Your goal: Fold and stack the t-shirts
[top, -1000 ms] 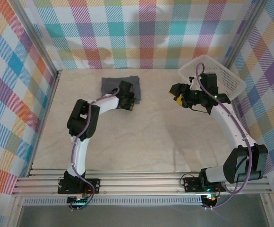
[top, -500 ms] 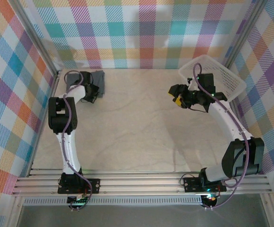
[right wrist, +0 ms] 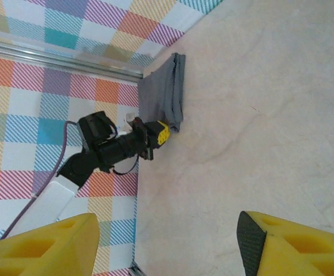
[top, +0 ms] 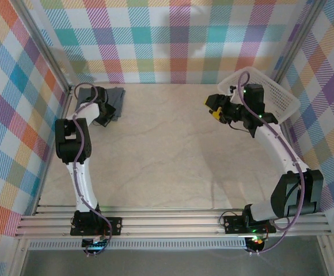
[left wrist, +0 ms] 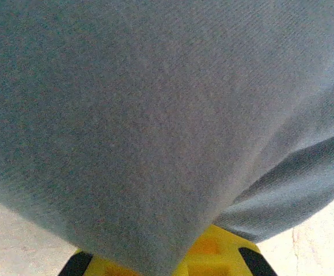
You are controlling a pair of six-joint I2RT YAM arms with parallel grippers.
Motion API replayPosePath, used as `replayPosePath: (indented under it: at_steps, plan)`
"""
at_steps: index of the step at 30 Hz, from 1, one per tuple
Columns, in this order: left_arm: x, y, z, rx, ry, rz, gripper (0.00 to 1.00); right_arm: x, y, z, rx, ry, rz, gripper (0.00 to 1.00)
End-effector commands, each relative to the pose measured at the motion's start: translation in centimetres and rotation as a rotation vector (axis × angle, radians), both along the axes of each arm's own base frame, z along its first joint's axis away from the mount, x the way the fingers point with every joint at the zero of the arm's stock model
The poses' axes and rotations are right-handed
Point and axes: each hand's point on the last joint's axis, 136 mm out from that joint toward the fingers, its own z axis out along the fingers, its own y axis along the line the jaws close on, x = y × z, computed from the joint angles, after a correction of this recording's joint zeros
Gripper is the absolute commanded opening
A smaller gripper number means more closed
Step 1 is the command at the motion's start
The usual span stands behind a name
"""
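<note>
The grey t-shirt (top: 117,98) lies folded into a small flat pile in the far left corner of the table (top: 173,161). The left gripper (top: 106,112) is right at the near edge of the pile and touches it. In the left wrist view the grey cloth hangs over the yellow tip, so I cannot tell if the jaws are pinched on the cloth or just pushed up against it. The right gripper (top: 215,107) hangs over the far right part of the table, just beside the white basket (top: 282,95). Its jaws are wide open and hold nothing. The shirt looks soft, thin and light. It will not break, but I think it will flop and sag when lifted, and a fold could slip open. The cloth looks a bit rough, not slippery, so a pinch should hold. A good place to grab it looks like the thick folded edge, where all the layers sit together. Grabbing only the top layer would likely pull the pile apart.
</note>
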Motion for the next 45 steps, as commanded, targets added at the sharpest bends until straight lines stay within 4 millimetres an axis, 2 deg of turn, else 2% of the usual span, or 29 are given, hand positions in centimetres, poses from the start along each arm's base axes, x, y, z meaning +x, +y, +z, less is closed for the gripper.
replayPosePath:
  at_steps: [1,2,5,6,7,10,14,17,19,20,23,24,26,28,30,32,34,38,42,43,44,45]
  plan:
    - [-1.9,1.7,2.0,0.040,0.032,0.018,0.25,0.2,-0.4,2.2,0.018,-0.069,-0.022,0.69]
    - [-2.1,1.8,2.9,0.046,0.029,0.031,0.39,0.2,-0.4,2.3,0.015,-0.070,-0.025,0.72]
    - [-2.9,1.8,6.1,0.046,-0.020,0.053,0.99,0.0,-0.6,2.7,-0.003,-0.069,-0.031,0.78]
    - [-3.3,1.6,7.3,0.042,-0.042,0.059,1.00,0.0,-0.8,2.7,-0.013,-0.067,-0.036,0.91]
    - [-3.7,1.4,8.5,0.040,-0.065,0.061,1.00,-0.1,-0.9,2.8,-0.021,-0.068,-0.039,1.00]
    - [-5.6,0.6,12.3,0.038,-0.128,0.047,1.00,-0.2,-1.7,3.4,-0.072,-0.081,-0.079,1.00]
    - [-9.0,0.1,16.6,0.132,-0.178,-0.005,1.00,-0.5,-4.0,3.2,-0.167,-0.074,-0.191,1.00]
    - [-11.7,0.2,17.5,0.159,-0.155,-0.035,1.00,-0.8,-5.7,3.1,-0.263,-0.073,-0.260,1.00]
    - [-13.8,1.0,18.1,0.215,-0.144,-0.022,1.00,-1.0,-7.0,2.5,-0.349,-0.055,-0.295,1.00]
    - [-15.3,1.8,18.1,0.259,-0.138,0.013,1.00,-1.0,-8.0,2.0,-0.409,-0.037,-0.328,1.00]
    - [-20.0,4.8,18.9,0.446,-0.155,0.186,1.00,-1.4,-12.8,-1.5,-0.618,0.063,-0.517,1.00]
    - [-21.2,5.7,19.0,0.525,-0.182,0.220,1.00,-1.1,-13.7,-2.6,-0.673,0.038,-0.543,1.00]
    - [-22.4,6.2,18.6,0.659,-0.261,0.184,1.00,-0.4,-14.4,-4.4,-0.752,-0.075,-0.543,1.00]
    - [-22.3,5.6,16.7,0.741,-0.317,0.044,1.00,-0.2,-15.5,-7.2,-0.830,-0.167,-0.571,1.00]
    - [-21.6,4.3,14.2,0.777,-0.347,-0.118,1.00,-0.6,-16.6,-11.2,-0.963,-0.195,-0.546,1.00]
    - [-21.3,3.2,11.3,0.763,-0.322,-0.226,1.00,-0.8,-17.1,-14.1,-1.067,-0.174,-0.484,1.00]
    - [-20.4,2.1,9.1,0.724,-0.316,-0.297,1.00,-0.5,-16.8,-16.1,-1.106,-0.196,-0.425,1.00]
    - [-18.3,1.4,5.7,0.691,-0.329,-0.305,1.00,0.8,-16.2,-18.2,-1.084,-0.250,-0.421,1.00]
    - [-14.7,0.9,5.7,0.713,-0.409,-0.330,1.00,2.7,-15.3,-19.1,-1.110,-0.321,-0.336,1.00]
    - [-14.0,0.8,5.7,0.709,-0.428,-0.336,1.00,3.1,-15.4,-18.9,-1.094,-0.346,-0.351,1.00]
    - [-13.1,0.5,5.7,0.724,-0.435,-0.372,1.00,2.9,-16.1,-19.6,-1.068,-0.321,-0.367,1.00]
    - [-12.6,0.5,5.7,0.738,-0.456,-0.373,1.00,2.8,-16.6,-19.4,-1.044,-0.328,-0.391,1.00]
